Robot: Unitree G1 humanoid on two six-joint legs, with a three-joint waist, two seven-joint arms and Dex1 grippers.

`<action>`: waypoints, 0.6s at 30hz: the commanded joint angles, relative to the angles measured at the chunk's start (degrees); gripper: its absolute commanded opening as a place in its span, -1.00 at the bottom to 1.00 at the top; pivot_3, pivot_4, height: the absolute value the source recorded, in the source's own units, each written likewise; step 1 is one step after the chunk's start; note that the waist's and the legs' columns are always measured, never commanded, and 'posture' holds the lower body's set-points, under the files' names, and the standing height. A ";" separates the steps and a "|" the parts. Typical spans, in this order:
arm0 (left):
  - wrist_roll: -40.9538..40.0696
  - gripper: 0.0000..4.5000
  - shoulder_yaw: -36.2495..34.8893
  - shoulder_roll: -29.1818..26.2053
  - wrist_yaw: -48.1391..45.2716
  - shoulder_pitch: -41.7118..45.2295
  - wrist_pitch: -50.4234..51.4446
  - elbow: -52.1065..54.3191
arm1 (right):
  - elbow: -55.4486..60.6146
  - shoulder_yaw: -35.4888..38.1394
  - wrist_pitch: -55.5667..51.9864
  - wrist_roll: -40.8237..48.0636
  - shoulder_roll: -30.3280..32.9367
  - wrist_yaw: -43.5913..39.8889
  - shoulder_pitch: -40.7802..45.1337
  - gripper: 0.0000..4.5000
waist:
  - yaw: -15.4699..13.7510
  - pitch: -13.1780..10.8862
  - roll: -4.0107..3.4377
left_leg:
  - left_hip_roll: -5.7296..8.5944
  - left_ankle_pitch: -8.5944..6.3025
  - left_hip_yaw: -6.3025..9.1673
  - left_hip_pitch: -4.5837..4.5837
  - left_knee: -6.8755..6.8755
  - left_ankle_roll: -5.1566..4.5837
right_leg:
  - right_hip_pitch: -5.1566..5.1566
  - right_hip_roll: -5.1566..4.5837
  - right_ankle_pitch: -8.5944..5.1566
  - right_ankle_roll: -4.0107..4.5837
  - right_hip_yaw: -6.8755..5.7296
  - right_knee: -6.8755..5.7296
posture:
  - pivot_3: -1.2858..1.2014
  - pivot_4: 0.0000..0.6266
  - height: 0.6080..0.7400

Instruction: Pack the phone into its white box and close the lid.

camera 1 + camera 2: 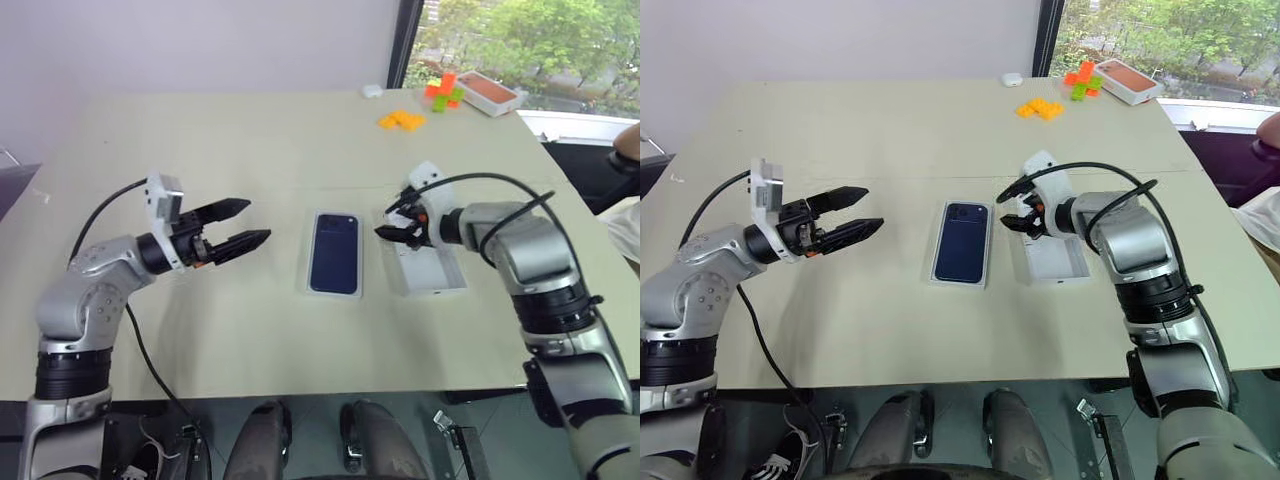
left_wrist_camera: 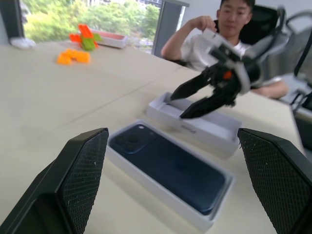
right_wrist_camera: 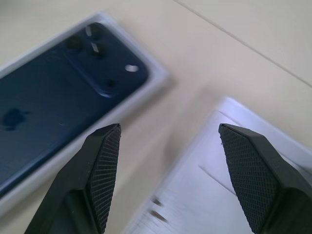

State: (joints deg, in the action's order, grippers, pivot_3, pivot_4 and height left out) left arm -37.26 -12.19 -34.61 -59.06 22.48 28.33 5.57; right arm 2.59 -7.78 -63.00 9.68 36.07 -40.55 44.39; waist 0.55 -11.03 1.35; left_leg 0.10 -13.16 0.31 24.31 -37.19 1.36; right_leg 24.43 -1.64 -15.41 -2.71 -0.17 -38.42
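Phone (image 1: 334,252): lies flat, back up, already seated in the white box (image 1: 314,288) at mid-counter, between my two hands. Only a thin white rim shows round it.
Phone's heading: long axis runs away from me toward the far edge of the counter (image 1: 250,140), tipped slightly clockwise; the camera cluster sits at the far end.
Lid (image 1: 432,272): rests inside-up just right of the box, parallel to it and not touching. I judge it was set there to stay within reach for capping.
My right hand (image 1: 397,226): hovers over the lid's far end, fingers spread and holding nothing, aimed down and leftward, apparently lining up to pick up the lid.
My left hand (image 1: 243,222): hangs left of the box, well apart, fingers spread wide and empty, pointing across at the phone, out of the right hand's way.
Remaining: lid not yet on.
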 commanded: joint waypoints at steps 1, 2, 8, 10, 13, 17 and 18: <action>0.78 0.98 -0.60 0.79 -0.72 0.30 -4.92 0.19 | 4.46 -0.93 -3.14 -0.71 2.54 1.23 0.92 0.50 | 0.02 0.00 0.00 | 0.00 0.00 0.00 0.01 0.00 -0.02 | 0.00 0.00 0.00 0.00 0.00 0.02 | 0.03 -0.52 1.00; 0.87 0.98 -0.45 1.05 -0.72 0.18 -5.55 0.03 | 4.69 0.71 -6.65 0.24 1.20 2.54 0.82 0.50 | 0.07 0.00 0.00 | 0.00 0.00 0.00 0.01 -0.01 -0.03 | 0.00 -0.01 0.00 0.00 0.00 0.03 | 0.03 -0.52 1.00; 1.49 0.98 0.44 2.01 -1.01 -1.05 -8.03 0.02 | 6.47 4.48 -20.07 1.40 -4.43 9.00 1.67 0.50 | 0.34 0.00 0.00 | -0.04 0.00 -0.01 0.00 0.01 -0.05 | 0.01 0.08 0.01 -0.02 0.00 -0.02 | 0.03 -0.52 1.00; 1.61 0.98 0.53 2.10 -0.94 -1.31 -8.46 0.07 | 6.75 3.79 -21.35 0.92 -4.49 10.65 2.27 0.50 | 0.26 0.00 -0.01 | -0.06 0.00 0.00 -0.01 0.02 -0.05 | 0.01 0.10 0.01 -0.01 0.00 -0.03 | 0.03 -0.52 1.00; 1.58 0.98 0.34 2.40 0.15 -1.74 -8.49 0.00 | 5.12 7.19 -27.25 2.12 -7.88 12.66 4.62 0.50 | 0.29 0.00 -0.01 | -0.04 0.00 -0.01 0.01 -0.02 -0.05 | 0.01 0.08 0.01 -0.02 0.00 -0.02 | 0.03 -0.52 1.00; 1.61 0.98 0.58 2.92 1.28 -1.51 -8.39 0.31 | 5.14 4.27 -28.15 2.84 -7.16 13.54 5.33 0.50 | 0.19 0.00 -0.01 | -0.04 0.01 0.00 0.00 -0.03 -0.06 | 0.00 0.09 0.01 -0.02 -0.01 -0.03 | 0.03 -0.52 1.00; 1.71 0.98 0.71 3.03 1.51 -1.45 -8.38 0.30 | 4.40 5.61 -28.69 3.30 -7.89 13.83 5.47 0.50 | 0.14 0.00 -0.01 | -0.04 0.01 0.00 0.01 -0.02 -0.07 | 0.00 0.09 0.01 -0.02 -0.01 -0.03 | 0.03 -0.52 1.00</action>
State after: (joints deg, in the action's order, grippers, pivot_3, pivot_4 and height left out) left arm -35.54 -11.45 -31.62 -58.10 20.44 20.87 4.60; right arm 6.36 -3.76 -91.07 12.24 28.18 -27.22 48.46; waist 0.69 -11.04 1.34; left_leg 0.06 -13.15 0.30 24.33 -37.21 1.29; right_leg 24.43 -1.56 -15.40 -2.72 -0.18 -38.44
